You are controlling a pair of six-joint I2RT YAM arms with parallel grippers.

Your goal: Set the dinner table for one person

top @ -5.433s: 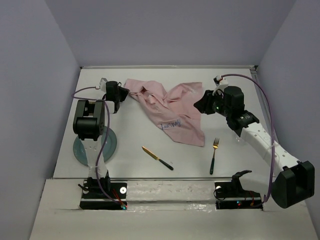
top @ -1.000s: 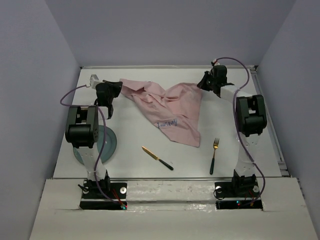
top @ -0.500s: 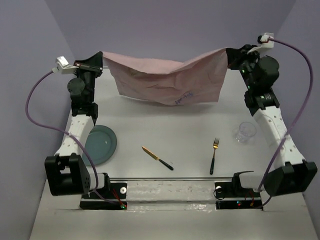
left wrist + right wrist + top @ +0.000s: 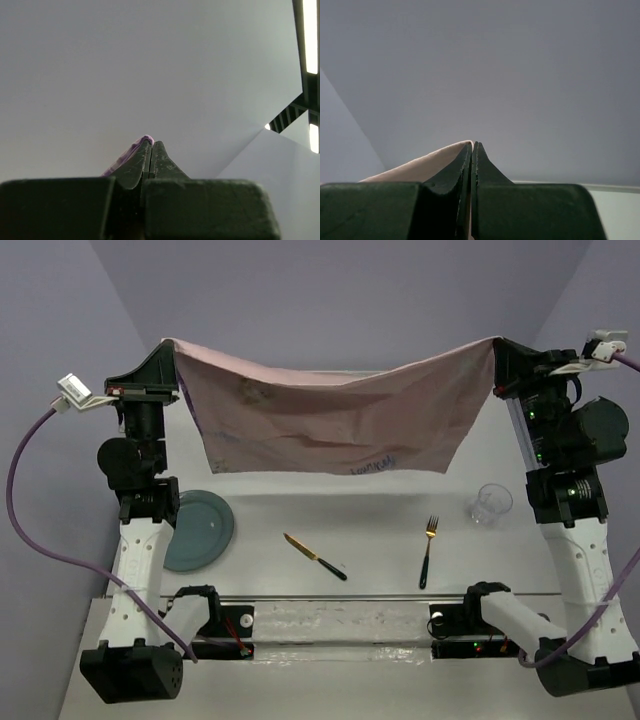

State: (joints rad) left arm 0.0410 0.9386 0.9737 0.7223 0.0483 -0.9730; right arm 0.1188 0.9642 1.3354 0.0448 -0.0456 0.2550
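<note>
A pink cloth placemat (image 4: pixel 330 415) with blue writing hangs spread high above the white dinner table (image 4: pixel 360 525). My left gripper (image 4: pixel 172 343) is shut on its left top corner, and my right gripper (image 4: pixel 497 343) is shut on its right top corner. In the left wrist view the shut gripper (image 4: pixel 152 144) pinches a sliver of cloth (image 4: pixel 131 150); in the right wrist view the gripper (image 4: pixel 474 145) pinches the pink cloth (image 4: pixel 420 167). On the table lie a teal plate (image 4: pixel 200 529), a gold knife (image 4: pixel 314 556), a gold fork (image 4: pixel 428 550) and a clear glass (image 4: pixel 489 505).
The arm bases (image 4: pixel 340 625) sit along the near edge behind a metal rail. Grey walls close in the table on three sides. Purple cables (image 4: pixel 40 530) loop out from both wrists.
Both arms have lifted the cloth off the table, raised it higher and pulled its corners further apart, so it hangs stretched between them. Plate, knife, fork and glass stayed put.
</note>
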